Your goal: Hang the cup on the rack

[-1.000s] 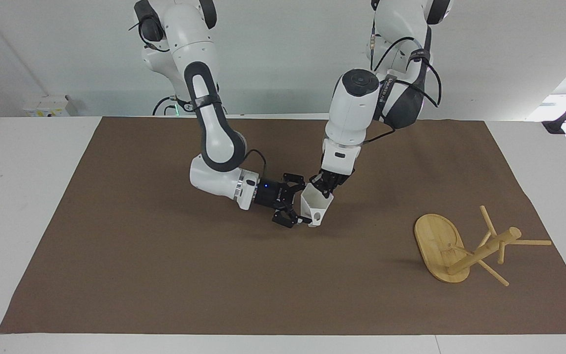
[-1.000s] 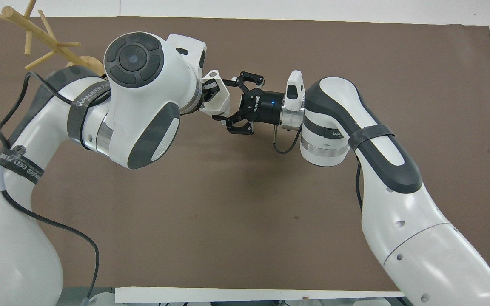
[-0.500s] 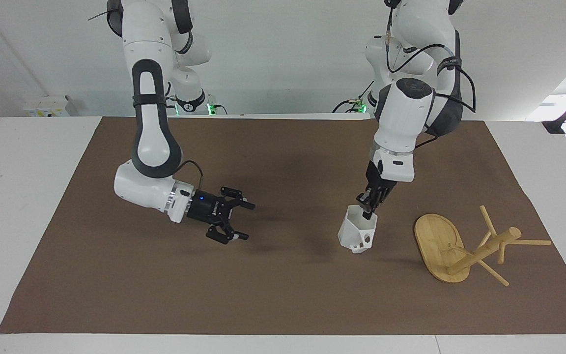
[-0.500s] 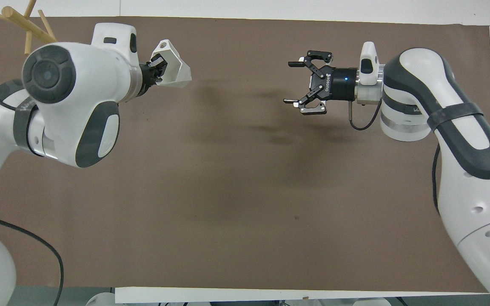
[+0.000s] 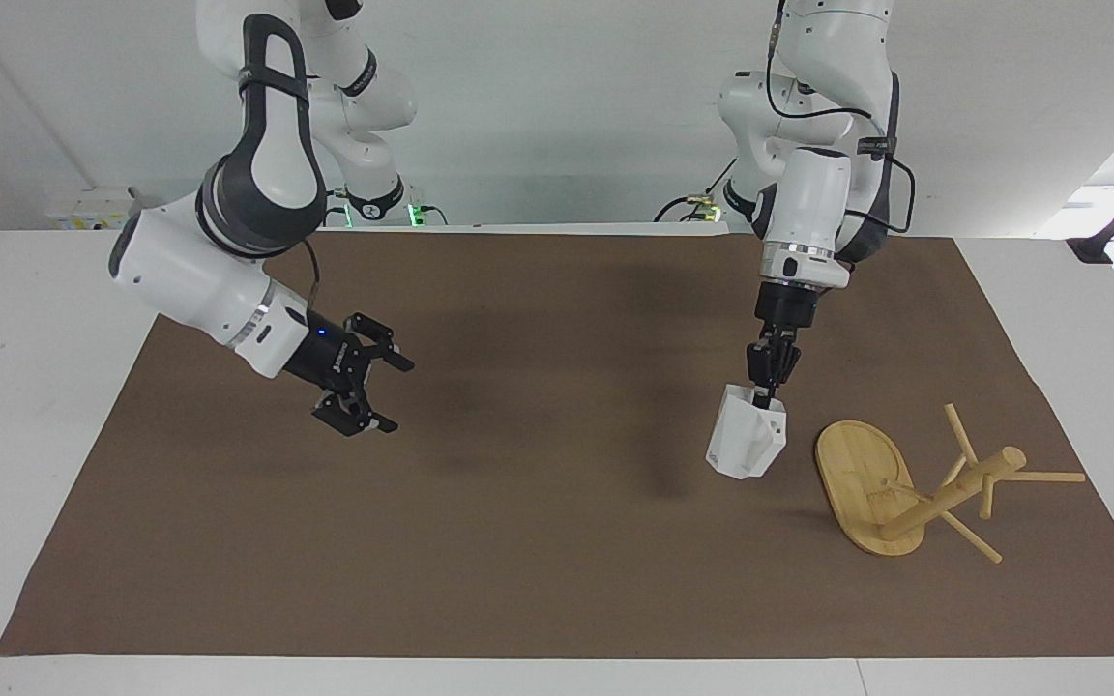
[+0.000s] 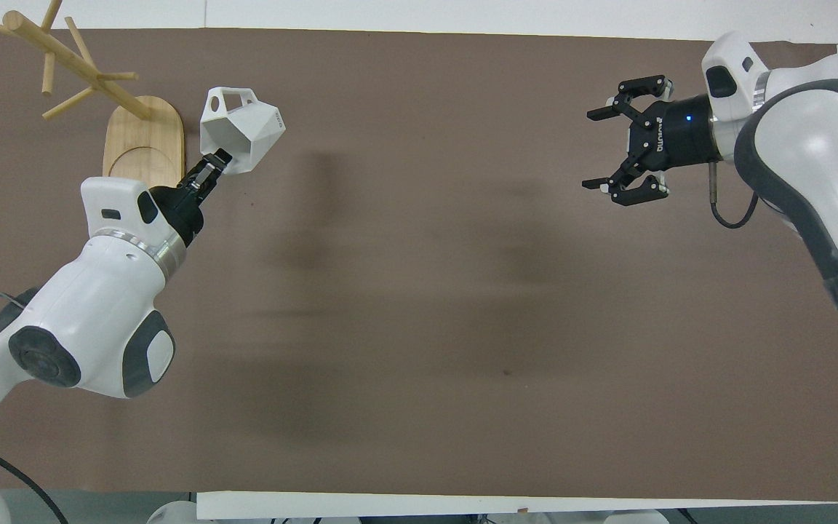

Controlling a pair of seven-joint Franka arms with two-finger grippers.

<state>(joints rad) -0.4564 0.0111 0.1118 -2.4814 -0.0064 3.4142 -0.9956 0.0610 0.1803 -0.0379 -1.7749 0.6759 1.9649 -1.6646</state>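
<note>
The left gripper (image 5: 763,394) pinches the rim of the small white faceted plastic cup (image 5: 747,445), held in the air just beside the light bamboo mug rack (image 5: 905,483) (standing at the left arm's end of the table). The right gripper (image 5: 373,389), fingers spread, hangs over the brown mat (image 5: 518,541).

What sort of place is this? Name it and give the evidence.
Probably a robotics lab bench: a plain table with a brown mat, bare white walls, and only a cup and rack as props.

The rack (image 6: 62,65) is cut by the overhead view's top edge; the cup's (image 5: 747,444) handle is apparently hidden facing.
</note>
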